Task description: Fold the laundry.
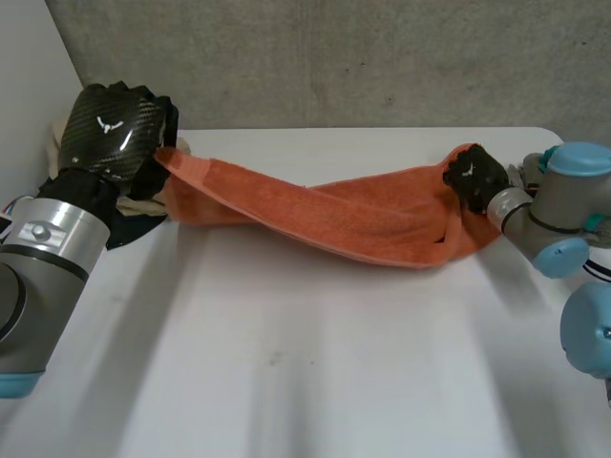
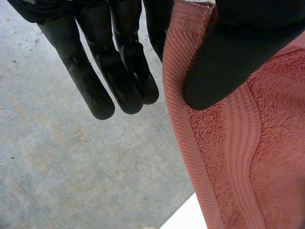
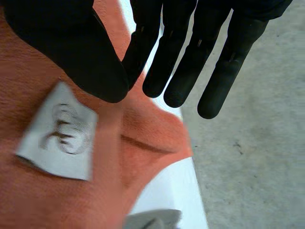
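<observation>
An orange towel [image 1: 325, 215] hangs twisted and stretched between my two hands above the white table [image 1: 286, 363]. My left hand [image 1: 110, 129] holds its left end at the back left. In the left wrist view the thumb [image 2: 238, 52] presses the towel's hemmed edge [image 2: 190, 143] against a finger behind it, and the other fingers [image 2: 119, 71] stay straight beside it. My right hand [image 1: 474, 176] grips the right end. There the thumb [image 3: 71, 43] pinches the towel [image 3: 143, 143] near its white label [image 3: 59, 136].
A heap of dark and cream clothes [image 1: 134, 215] lies under my left hand at the table's back left. A grey wall [image 1: 382, 67] rises behind the table. The table's right corner [image 1: 549, 134] is close to my right arm [image 1: 554, 205].
</observation>
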Robot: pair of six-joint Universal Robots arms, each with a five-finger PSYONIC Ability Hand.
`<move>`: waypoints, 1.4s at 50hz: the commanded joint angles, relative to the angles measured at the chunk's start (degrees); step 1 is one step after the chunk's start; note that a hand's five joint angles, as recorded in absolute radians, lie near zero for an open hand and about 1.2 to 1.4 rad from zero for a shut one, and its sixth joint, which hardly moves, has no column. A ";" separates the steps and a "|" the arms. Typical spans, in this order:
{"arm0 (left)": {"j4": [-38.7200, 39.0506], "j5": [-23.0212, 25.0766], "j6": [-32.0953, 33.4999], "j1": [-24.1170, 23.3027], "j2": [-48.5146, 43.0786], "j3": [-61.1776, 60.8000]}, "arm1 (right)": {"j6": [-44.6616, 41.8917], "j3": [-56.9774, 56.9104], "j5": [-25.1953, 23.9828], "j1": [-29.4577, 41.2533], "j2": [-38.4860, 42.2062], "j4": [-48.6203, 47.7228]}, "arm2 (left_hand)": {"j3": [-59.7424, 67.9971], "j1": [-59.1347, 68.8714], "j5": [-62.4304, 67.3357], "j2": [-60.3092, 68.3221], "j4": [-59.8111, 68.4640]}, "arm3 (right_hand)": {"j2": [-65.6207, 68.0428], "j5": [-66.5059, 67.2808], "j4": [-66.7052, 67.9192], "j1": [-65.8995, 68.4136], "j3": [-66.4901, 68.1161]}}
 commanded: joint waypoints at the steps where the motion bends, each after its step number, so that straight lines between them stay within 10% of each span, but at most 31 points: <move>1: 0.06 -0.42 -0.05 2.62 0.20 2.03 | 2.79 4.67 5.95 -0.89 -12.05 2.85 | 11.60 14.27 13.15 11.25 11.22 | 12.28 12.97 11.44 14.38 12.01; 13: -3.45 0.37 -5.94 9.13 4.07 3.70 | 7.90 33.92 6.43 -8.81 -47.83 18.31 | 11.60 14.27 13.15 11.25 11.22 | 12.28 12.97 11.44 14.38 12.01; 17: -4.59 0.37 -6.82 9.05 4.25 2.91 | 5.18 41.32 1.69 -8.55 -50.41 17.82 | 11.60 14.27 13.15 11.25 11.22 | -53.28 -52.59 -54.12 -51.18 -53.56; 28: -4.24 0.45 -6.82 8.17 4.60 1.59 | 7.98 35.56 -2.82 3.57 -35.04 10.51 | 11.60 14.27 13.15 11.25 11.22 | -48.90 -48.21 -49.74 -46.80 -49.18; 44: -4.24 0.45 -6.82 7.73 4.33 1.24 | 10.53 7.08 5.09 7.45 -7.79 10.24 | 11.60 14.27 13.15 11.25 11.22 | -27.19 -26.50 -28.03 -25.09 -27.47; 61: -4.24 0.45 -6.82 8.08 4.42 0.72 | 10.53 1.53 6.85 7.36 -1.89 7.87 | 11.60 14.27 13.15 11.25 11.22 | -24.34 -23.65 -25.18 -22.24 -24.62; 65: -4.16 0.37 -6.82 8.08 4.42 0.54 | 10.71 0.74 6.94 7.36 -1.45 7.17 | 11.60 14.27 13.15 11.25 11.22 | 12.16 12.85 11.32 14.26 11.88; 70: -4.07 0.45 -6.82 8.26 4.42 0.89 | 11.85 0.21 9.57 7.54 -4.87 6.46 | 11.60 14.27 13.15 11.25 11.22 | 12.28 12.97 11.44 14.38 12.01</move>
